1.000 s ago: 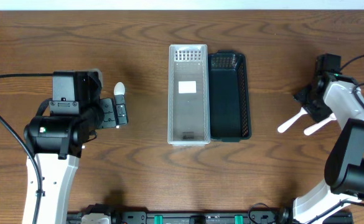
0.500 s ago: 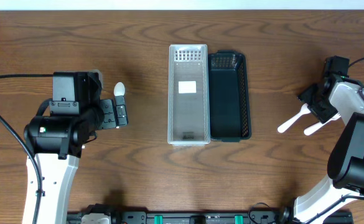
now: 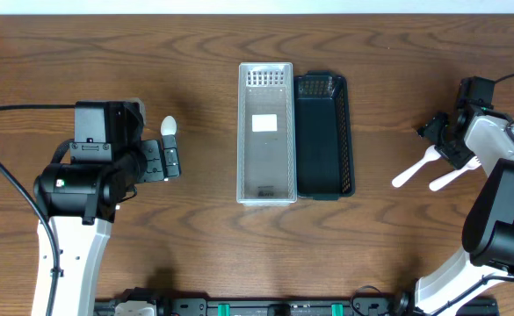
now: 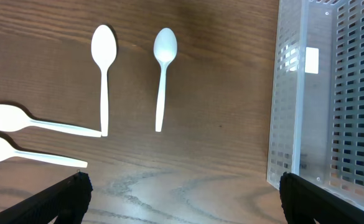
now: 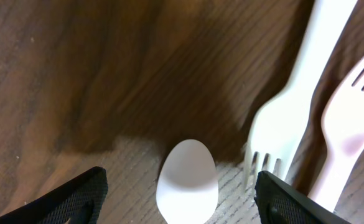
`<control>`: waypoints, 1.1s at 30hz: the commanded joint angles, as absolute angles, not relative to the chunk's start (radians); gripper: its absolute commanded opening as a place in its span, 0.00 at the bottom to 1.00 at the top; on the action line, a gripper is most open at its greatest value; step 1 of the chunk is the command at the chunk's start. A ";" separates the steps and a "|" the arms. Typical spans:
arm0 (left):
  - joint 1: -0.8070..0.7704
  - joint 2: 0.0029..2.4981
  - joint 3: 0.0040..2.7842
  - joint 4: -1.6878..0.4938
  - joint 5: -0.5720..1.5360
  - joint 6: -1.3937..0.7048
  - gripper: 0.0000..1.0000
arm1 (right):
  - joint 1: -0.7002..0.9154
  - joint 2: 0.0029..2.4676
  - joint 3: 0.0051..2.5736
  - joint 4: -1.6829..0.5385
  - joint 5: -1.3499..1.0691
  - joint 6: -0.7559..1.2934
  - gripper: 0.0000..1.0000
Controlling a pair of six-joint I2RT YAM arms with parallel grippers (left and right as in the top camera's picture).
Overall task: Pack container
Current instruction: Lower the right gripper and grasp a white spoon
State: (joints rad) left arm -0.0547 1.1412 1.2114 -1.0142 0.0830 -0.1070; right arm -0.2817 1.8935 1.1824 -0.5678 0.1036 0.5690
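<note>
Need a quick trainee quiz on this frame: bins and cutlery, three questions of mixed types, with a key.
1. True or false: neither the clear bin nor the black bin beside it holds any cutlery yet.
2. How many white spoons lie on the table in the left wrist view? A) two B) four C) six
3. Fill in: in the right wrist view, next to the spoon bowl, lie two ____.

Key:
1. True
2. B
3. forks
</note>
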 commanded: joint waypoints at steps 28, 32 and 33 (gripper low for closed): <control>-0.058 1.141 1.235 -1.017 0.086 -0.098 0.98 | -0.229 2.001 1.196 -0.554 0.090 0.471 0.87; -0.058 1.141 1.235 -1.017 0.086 -0.098 0.98 | -0.231 2.001 1.196 -0.580 0.102 0.495 0.84; -0.058 1.141 1.235 -1.017 0.086 -0.098 0.98 | -0.231 2.001 1.196 -0.589 0.105 0.501 0.83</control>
State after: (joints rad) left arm -0.0547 1.1412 1.2114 -1.0145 0.0830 -0.1070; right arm -0.2333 1.9572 1.2015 -0.5640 0.1108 0.4686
